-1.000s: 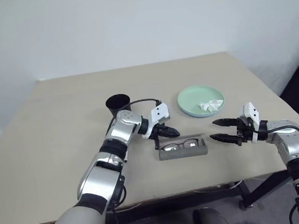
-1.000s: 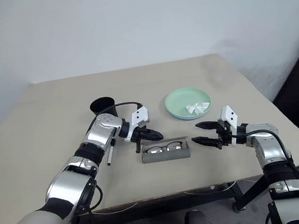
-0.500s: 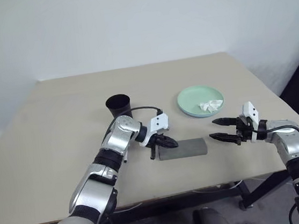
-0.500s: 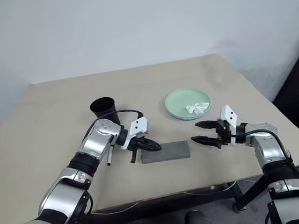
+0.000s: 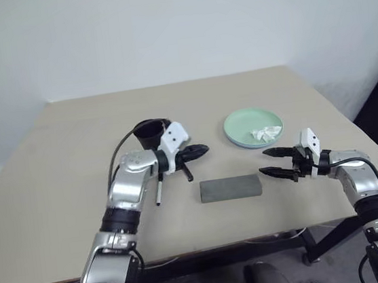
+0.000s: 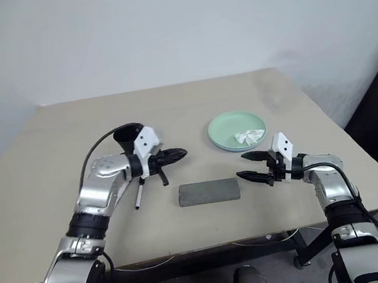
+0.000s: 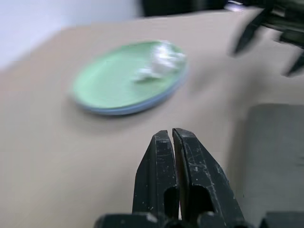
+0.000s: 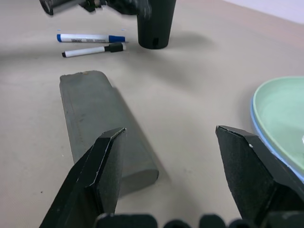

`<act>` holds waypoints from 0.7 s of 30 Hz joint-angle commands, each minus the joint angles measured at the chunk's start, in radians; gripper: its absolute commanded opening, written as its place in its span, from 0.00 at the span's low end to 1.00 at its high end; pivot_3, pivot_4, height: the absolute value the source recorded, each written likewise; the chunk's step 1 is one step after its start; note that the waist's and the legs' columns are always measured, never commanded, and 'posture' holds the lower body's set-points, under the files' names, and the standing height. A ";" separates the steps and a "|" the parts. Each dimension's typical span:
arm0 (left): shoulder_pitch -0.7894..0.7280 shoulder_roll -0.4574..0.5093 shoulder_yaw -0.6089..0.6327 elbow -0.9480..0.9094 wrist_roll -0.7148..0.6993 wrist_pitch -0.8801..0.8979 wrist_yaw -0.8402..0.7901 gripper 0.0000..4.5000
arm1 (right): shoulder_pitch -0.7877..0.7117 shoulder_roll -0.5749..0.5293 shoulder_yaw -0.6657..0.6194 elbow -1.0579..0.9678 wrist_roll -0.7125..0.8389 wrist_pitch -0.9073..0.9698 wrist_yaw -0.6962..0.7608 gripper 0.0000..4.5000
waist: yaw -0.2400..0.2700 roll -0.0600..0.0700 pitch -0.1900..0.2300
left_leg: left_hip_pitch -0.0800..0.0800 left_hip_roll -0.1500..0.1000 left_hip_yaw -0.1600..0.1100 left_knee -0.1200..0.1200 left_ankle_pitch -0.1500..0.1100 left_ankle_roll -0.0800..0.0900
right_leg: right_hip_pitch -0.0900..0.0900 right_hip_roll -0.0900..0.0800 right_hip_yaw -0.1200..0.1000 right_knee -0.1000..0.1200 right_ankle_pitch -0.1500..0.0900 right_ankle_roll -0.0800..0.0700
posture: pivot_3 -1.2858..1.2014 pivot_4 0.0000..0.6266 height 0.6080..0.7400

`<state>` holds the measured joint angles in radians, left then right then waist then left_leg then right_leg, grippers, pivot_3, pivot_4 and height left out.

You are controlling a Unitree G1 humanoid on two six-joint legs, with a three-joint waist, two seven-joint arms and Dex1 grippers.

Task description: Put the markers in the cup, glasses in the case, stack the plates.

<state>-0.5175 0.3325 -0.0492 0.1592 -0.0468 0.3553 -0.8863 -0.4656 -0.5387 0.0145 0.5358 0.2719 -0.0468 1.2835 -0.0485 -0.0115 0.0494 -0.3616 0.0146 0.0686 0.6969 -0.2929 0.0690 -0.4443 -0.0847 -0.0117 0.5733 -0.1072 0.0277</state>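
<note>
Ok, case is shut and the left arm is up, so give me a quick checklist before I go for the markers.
1. Case lid closed: ok.
2. Plates stacked, green on blue: ok, though a white scrap lies on top.
3. Two markers lying on the table beside the cup, not in it: not ok.
4. Cup upright: ok.
5. Left gripper shut and empty, must open to pick: not ok.
6. Right gripper open, empty: ok.

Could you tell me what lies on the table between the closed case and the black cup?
In the right wrist view, two markers lie on the table between the case and the cup; otherwise bare tabletop.
</note>
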 commanded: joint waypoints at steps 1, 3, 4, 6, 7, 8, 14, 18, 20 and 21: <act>0.107 -0.014 0.042 -0.238 0.012 0.164 0.175 0.01 | -0.039 -0.005 -0.014 0.009 0.004 -0.030 0.010 0.72 | 0.000 0.000 0.000 | 0.000 0.000 0.000 0.000 0.000 0.000 | 0.000 0.000 0.000 0.000 0.000 0.000 | 0.52 0.00 1.00; 0.161 -0.031 0.048 -0.334 0.021 0.261 0.256 0.09 | -0.044 -0.005 -0.013 0.021 0.004 -0.036 0.015 0.72 | 0.001 0.000 0.000 | 0.000 0.000 0.000 0.000 0.000 0.000 | 0.001 0.000 0.000 0.000 0.000 0.000 | 0.52 0.00 1.00; 0.182 -0.053 0.056 -0.388 0.037 0.340 0.319 0.13 | -0.047 -0.005 -0.010 0.027 0.003 -0.038 0.021 0.72 | 0.002 0.000 0.000 | 0.000 0.000 0.000 0.000 0.000 0.000 | 0.001 0.000 0.000 0.000 0.000 0.000 | 0.52 0.00 1.00; 0.206 -0.080 0.053 -0.464 0.075 0.442 0.418 0.27 | -0.054 -0.003 -0.005 0.039 0.001 -0.042 0.029 0.72 | 0.002 -0.001 0.000 | 0.000 0.000 0.000 0.001 0.000 0.000 | 0.001 0.000 0.000 0.000 0.000 0.000 | 0.52 0.00 1.00; 0.212 -0.100 0.055 -0.494 0.093 0.492 0.471 0.35 | -0.061 -0.002 -0.003 0.047 0.000 -0.043 0.033 0.72 | 0.001 -0.001 0.000 | 0.000 0.000 0.000 0.001 0.000 0.000 | 0.001 0.000 0.000 0.000 0.000 0.000 | 0.52 0.00 1.00; 0.213 -0.114 0.055 -0.514 0.105 0.527 0.509 0.42 | -0.067 0.000 -0.002 0.054 -0.001 -0.044 0.036 0.72 | 0.000 -0.001 0.000 | 0.001 0.000 0.000 0.001 0.000 0.000 | 0.002 -0.001 0.000 0.000 0.000 0.000 | 0.52 0.00 1.00; 0.187 -0.170 0.069 -0.512 0.126 0.666 0.655 0.49 | -0.092 0.007 0.008 0.090 -0.008 -0.055 0.051 0.72 | 0.000 -0.001 0.000 | 0.002 0.000 0.000 0.001 0.000 -0.001 | 0.002 0.001 0.000 0.001 0.000 0.000 | 0.52 0.00 1.00; 0.179 -0.228 0.129 -0.482 0.102 0.761 0.723 0.49 | -0.103 0.013 0.008 0.107 -0.015 -0.063 0.051 0.72 | 0.000 -0.001 0.000 | 0.002 0.000 0.000 0.001 0.000 -0.001 | 0.002 0.001 0.000 0.001 0.000 0.000 | 0.52 0.00 1.00; 0.170 -0.229 0.137 -0.462 0.104 0.766 0.741 0.49 | -0.103 0.014 0.006 0.109 -0.017 -0.066 0.049 0.72 | 0.000 -0.001 0.000 | 0.002 -0.001 0.000 0.001 0.000 -0.001 | 0.002 0.001 0.000 0.001 0.000 0.000 | 0.52 0.00 1.00; 0.164 -0.226 0.137 -0.448 0.106 0.765 0.750 0.49 | -0.100 0.013 0.005 0.109 -0.018 -0.068 0.048 0.72 | 0.000 -0.001 0.000 | 0.001 -0.001 0.000 0.001 0.000 -0.001 | 0.002 0.001 0.000 0.001 0.000 0.000 | 0.52 0.00 1.00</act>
<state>-0.3183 0.1027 0.0729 -0.2816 0.0594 1.1230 -0.1581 -0.5407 -0.5250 0.0317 0.6543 0.2474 -0.0945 1.3287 -0.0487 -0.0123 0.0494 -0.3602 0.0138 0.0683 0.6978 -0.2927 0.0684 -0.4425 -0.0841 -0.0117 0.5739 -0.1072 0.0276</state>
